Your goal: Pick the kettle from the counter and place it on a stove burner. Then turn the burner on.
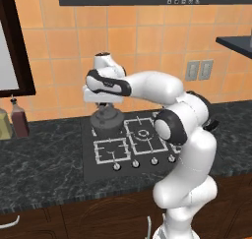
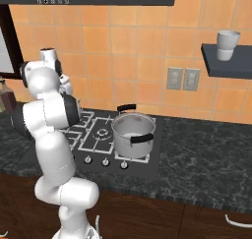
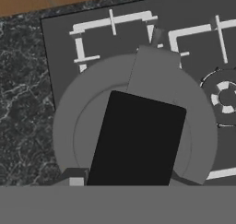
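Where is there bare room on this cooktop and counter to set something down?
Free: the front-left burner ahead of the kettle, and the counter between the cooktop and the sauce bottle. Also the counter right of the steel pot. Crowded: the back-left burner under the kettle and gripper, and the pot's corner.

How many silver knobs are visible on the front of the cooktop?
4: a row along the front edge of the cooktop, at and. The arm may hide more.
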You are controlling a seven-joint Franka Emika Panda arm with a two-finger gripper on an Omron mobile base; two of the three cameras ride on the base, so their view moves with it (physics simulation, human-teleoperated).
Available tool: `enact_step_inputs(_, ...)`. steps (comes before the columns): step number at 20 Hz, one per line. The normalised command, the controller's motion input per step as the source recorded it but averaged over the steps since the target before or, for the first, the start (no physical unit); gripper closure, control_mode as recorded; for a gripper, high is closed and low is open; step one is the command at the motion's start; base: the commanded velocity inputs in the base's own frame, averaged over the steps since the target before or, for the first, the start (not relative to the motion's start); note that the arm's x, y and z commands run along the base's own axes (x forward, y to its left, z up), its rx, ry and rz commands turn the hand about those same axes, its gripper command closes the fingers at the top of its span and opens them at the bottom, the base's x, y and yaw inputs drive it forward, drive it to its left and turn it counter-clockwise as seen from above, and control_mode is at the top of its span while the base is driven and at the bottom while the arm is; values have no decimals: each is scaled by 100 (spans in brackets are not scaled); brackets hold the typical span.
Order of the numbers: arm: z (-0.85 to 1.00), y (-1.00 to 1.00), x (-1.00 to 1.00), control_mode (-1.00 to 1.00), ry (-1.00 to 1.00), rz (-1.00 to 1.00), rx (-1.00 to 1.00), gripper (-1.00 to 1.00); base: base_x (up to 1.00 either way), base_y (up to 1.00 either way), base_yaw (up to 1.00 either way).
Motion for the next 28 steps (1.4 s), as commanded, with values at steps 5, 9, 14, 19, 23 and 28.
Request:
enact_step_inputs(5, -2, 0, 64, -100, 0, -4, 0, 100, 0, 0, 0)
enact_step_inputs(9, -36, 0, 45, -100, 2, 0, 0, 100, 0, 0, 0)
enact_step_inputs(14, -36, 0, 35, -100, 0, 0, 0, 100, 0, 0, 0)
enact_step_inputs(19, -18, 0, 20, -100, 1, 0, 0, 100, 0, 0, 0)
enact_step_inputs(23, -3, -1, 11, -100, 0, -1, 0, 100, 0, 0, 0)
enact_step_inputs(28, 0, -6, 0, -100, -3, -7, 0, 100, 0, 0, 0)
